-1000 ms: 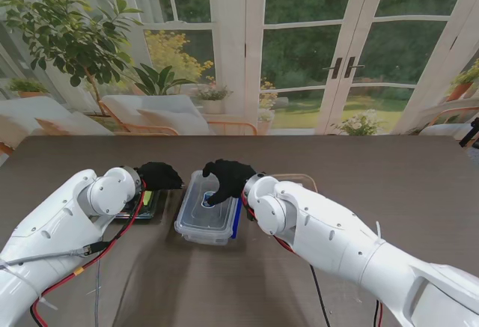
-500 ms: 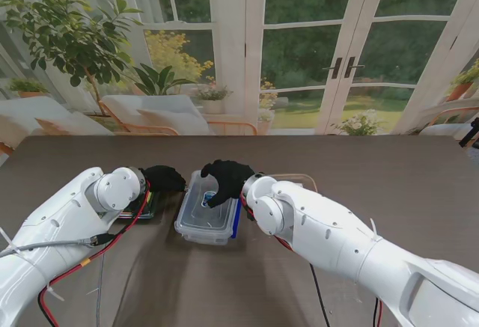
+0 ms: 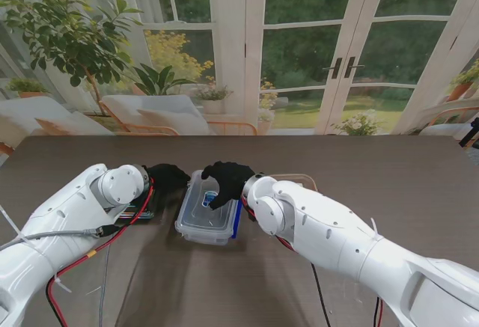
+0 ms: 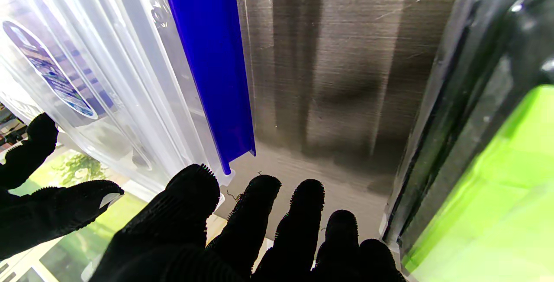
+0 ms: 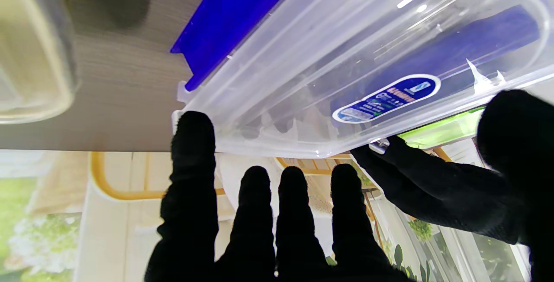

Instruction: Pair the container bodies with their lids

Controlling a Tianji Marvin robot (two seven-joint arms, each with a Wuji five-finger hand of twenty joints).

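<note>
Over the far end of the clear container (image 3: 206,209), the right hand (image 3: 227,180) hovers with its black-gloved fingers (image 5: 255,212) spread and extended past the container's far edge; the wrist view shows nothing gripped between them, though the index fingertip lies at the container's corner and whether it touches cannot be told. Its thumb (image 5: 515,143) sits apart on the other side of the container's end. A blue label (image 5: 386,98) shows through the clear plastic just beside that thumb, and a blue clip (image 5: 233,17) runs along the container's long side.

To the left of the container, the left hand (image 3: 166,179) is held low over the table (image 3: 374,185), fingers (image 4: 303,212) together and pointing into the gap between the clear container and a dark container with a green lid (image 4: 489,195). It holds nothing; its thumb (image 4: 65,212) is spread away from the fingers, beyond the clear container's far end. Another blue clip (image 4: 207,56) runs along the clear container's side facing this hand.

The clear container lies on the brown table between the two arms, its long axis running away from the robot. Just beyond the right forearm, a shallow clear piece (image 3: 299,179) rests on the table, partly hidden.
</note>
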